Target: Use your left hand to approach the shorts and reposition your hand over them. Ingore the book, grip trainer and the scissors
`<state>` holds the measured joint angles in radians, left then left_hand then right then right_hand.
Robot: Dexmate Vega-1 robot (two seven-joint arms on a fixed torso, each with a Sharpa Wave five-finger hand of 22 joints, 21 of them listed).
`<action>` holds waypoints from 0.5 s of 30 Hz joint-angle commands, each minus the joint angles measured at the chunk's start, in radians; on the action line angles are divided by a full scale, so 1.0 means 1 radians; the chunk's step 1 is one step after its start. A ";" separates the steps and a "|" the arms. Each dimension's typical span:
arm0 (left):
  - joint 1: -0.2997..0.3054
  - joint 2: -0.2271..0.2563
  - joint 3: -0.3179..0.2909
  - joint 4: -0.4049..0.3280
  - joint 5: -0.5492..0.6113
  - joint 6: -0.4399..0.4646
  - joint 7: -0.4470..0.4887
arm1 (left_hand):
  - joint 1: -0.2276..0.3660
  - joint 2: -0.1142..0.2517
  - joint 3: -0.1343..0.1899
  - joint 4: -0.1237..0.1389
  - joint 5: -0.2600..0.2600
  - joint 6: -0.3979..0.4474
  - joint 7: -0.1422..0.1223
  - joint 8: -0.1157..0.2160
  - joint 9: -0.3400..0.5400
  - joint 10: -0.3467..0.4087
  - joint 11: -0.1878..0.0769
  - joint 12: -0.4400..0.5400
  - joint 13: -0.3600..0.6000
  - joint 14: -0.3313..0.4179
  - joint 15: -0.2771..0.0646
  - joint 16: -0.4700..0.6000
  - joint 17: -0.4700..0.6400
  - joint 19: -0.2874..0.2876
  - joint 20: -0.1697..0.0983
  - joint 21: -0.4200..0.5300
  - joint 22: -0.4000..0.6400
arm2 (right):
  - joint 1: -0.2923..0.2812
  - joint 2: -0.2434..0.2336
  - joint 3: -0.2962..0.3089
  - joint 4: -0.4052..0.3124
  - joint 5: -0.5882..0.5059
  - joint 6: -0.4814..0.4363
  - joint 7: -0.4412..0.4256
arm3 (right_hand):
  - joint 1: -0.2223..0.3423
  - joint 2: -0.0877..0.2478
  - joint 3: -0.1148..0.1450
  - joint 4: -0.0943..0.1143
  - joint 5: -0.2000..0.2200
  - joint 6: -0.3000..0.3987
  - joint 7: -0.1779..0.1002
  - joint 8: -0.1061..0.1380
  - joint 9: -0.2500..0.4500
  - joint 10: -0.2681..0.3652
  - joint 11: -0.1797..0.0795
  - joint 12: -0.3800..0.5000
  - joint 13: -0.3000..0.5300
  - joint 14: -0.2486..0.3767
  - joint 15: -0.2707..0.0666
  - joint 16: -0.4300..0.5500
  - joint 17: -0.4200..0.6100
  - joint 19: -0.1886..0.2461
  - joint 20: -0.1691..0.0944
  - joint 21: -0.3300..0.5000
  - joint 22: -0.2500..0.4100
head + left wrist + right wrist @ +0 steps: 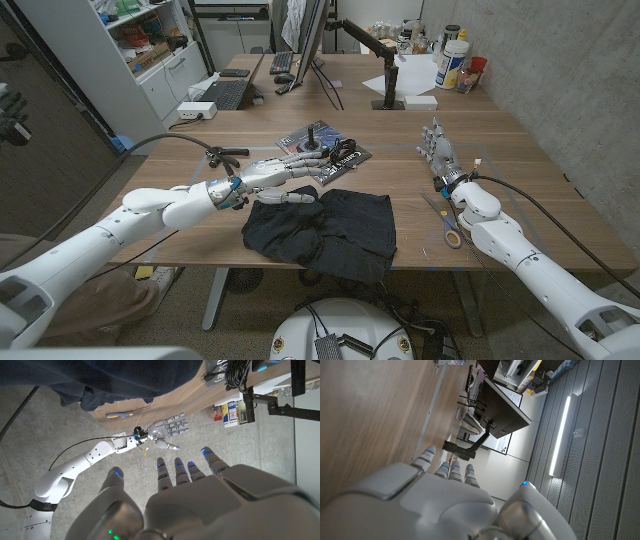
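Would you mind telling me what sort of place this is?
Probably an office or lab: a monitor and keyboard on the wooden table, with shelving behind.

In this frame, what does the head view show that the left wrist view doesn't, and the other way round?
Head view alone: the laptop on the far table. Left wrist view alone: a close-up of the left robot hand, fingers spread, holding nothing. Both: the book, the dark shorts, the scissors and the open right robot hand.
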<state>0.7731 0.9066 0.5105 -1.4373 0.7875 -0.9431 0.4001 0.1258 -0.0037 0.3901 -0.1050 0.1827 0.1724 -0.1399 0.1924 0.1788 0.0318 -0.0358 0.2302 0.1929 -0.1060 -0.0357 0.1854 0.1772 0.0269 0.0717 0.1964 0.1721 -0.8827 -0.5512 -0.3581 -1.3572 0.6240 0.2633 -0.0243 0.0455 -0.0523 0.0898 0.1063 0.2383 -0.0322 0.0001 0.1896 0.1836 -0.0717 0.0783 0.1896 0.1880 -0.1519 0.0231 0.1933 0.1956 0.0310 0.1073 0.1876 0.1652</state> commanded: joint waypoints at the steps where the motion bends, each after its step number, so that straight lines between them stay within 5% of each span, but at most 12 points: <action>1: -0.028 0.012 0.029 0.019 0.054 -0.019 0.057 | 0.005 -0.005 -0.004 -0.005 0.008 0.013 0.000 0.007 0.003 0.008 -0.003 0.011 0.004 0.005 -0.031 0.009 0.002 0.007 0.002 0.008 0.003 | 0.007 0.001 -0.001 0.006 0.001 -0.005 0.000 | 0.000 0.011 -0.003 0.002 -0.002 -0.001 -0.001 0.005 0.004 -0.003 0.008 0.009 0.002 -0.006 -0.001 0.006 0.002 0.001 0.001 0.000 0.004; 15: -0.045 0.022 0.061 0.027 0.110 -0.031 0.131 | 0.008 -0.006 -0.003 -0.009 0.011 0.025 -0.004 0.008 0.003 0.020 -0.005 0.013 0.004 0.015 -0.041 0.009 0.002 0.017 -0.007 0.008 0.003 | 0.004 -0.004 0.005 0.005 0.008 -0.007 0.002 | 0.001 0.013 -0.004 0.002 -0.001 -0.001 -0.001 0.005 0.004 -0.003 0.008 0.009 0.002 -0.007 0.000 0.006 0.002 0.001 0.001 0.000 0.004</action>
<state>0.7423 0.9192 0.5470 -1.4167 0.8566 -0.9655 0.4782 0.1258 -0.0037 0.3859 -0.1091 0.1906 0.1861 -0.1430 0.1964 0.1788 0.0425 -0.0356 0.2381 0.1929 -0.0957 -0.0359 0.1854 0.1773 0.0375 0.0611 0.2003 0.1722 -0.8771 -0.5513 -0.3585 -1.3503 0.6252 0.2616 -0.0222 0.0373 -0.0442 0.0899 0.1063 0.2383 -0.0323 0.0001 0.1896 0.1836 -0.0717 0.0784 0.1896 0.1880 -0.1519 0.0231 0.1933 0.1956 0.0310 0.1073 0.1876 0.1651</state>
